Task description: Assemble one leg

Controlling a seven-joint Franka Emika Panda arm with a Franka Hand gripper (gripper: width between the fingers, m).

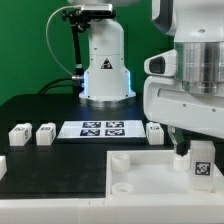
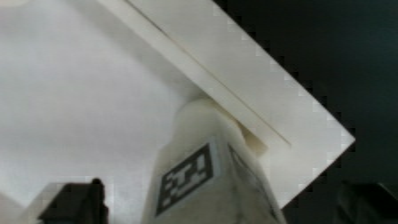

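While the arm is lowered over the white tray [image 1: 90, 185], one leg [image 1: 201, 166] is seen standing below the open gripper [image 1: 192, 152] fingers, upright at the tray's corner on the exterior view's right. Its marker tag [image 2: 185, 178] is visible at the wrist. Three other legs [image 1: 46, 134] are left on the black table [image 1: 40, 108] beside the marker board [image 1: 102, 128].

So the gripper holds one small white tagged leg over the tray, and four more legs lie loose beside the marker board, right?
Not quite: the exterior view shows three loose legs, not four, two at the flat tagged marker board's left and one at its right. The gripper is open above the small white tagged plastic leg in the large white square tray.
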